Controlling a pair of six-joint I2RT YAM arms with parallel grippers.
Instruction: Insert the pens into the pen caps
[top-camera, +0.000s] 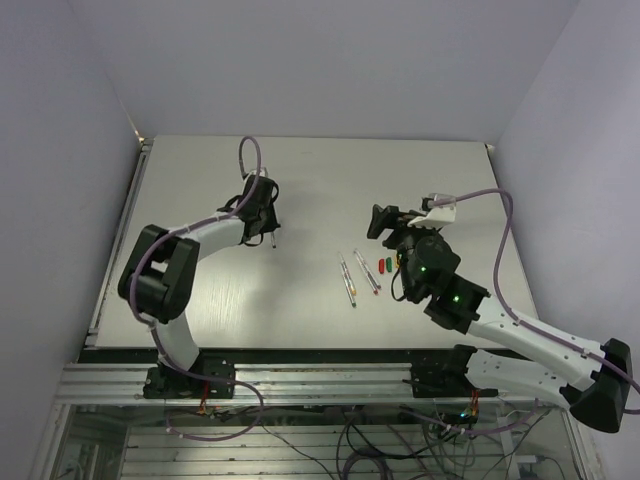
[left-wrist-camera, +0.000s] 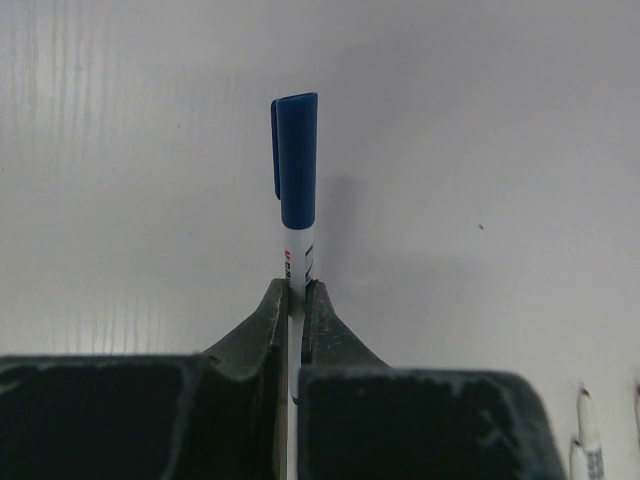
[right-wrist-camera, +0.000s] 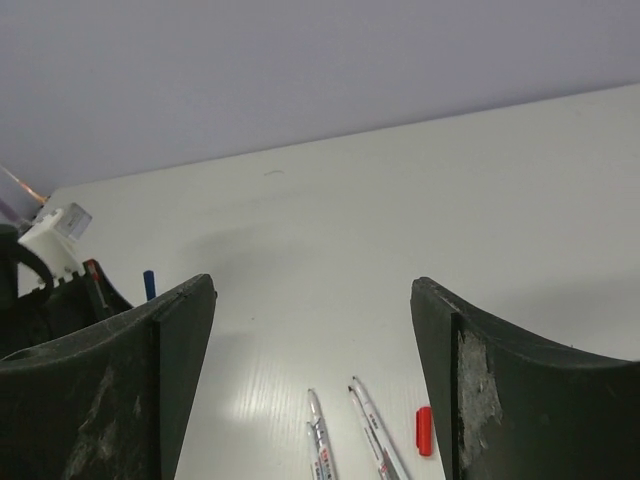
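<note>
Top view, left gripper (top-camera: 268, 232): out over the table just left of its centre, well apart from everything else. It is too small here to judge its jaws.
Top view, right gripper (top-camera: 383, 222): raised just beyond the loose things, with its wrist looming right beside them and a purple cable (top-camera: 505, 215) looping off behind.
Top view, loose pens (top-camera: 348, 279): at least two lie slanted side by side on the table at centre, between the arms.
Top view, caps: a red cap (top-camera: 381, 265) and a green cap (top-camera: 389, 264) lie side by side just right of the pens, close under the right wrist.
Left wrist, left gripper (left-wrist-camera: 296, 300): clenched on a capped pen (left-wrist-camera: 297, 255), its white barrel pinched between the fingertips.
Left wrist, dark blue cap (left-wrist-camera: 297, 160): seated on the pen's far end, clear of the fingers and above bare table.
Left wrist, surroundings: ends of the loose pens (left-wrist-camera: 588, 440) show at the lower right edge.
Right wrist, right gripper (right-wrist-camera: 312, 290): released, jaws spread wide with nothing between them.
Right wrist, below: at least three loose pens (right-wrist-camera: 318, 440) and the red cap (right-wrist-camera: 424, 430) lie on the table in the gap.
Right wrist, far left: the dark blue cap (right-wrist-camera: 149, 284) peeks up behind the left finger (right-wrist-camera: 150, 380), which blocks the rest, with the wall (right-wrist-camera: 300, 70) beyond.
</note>
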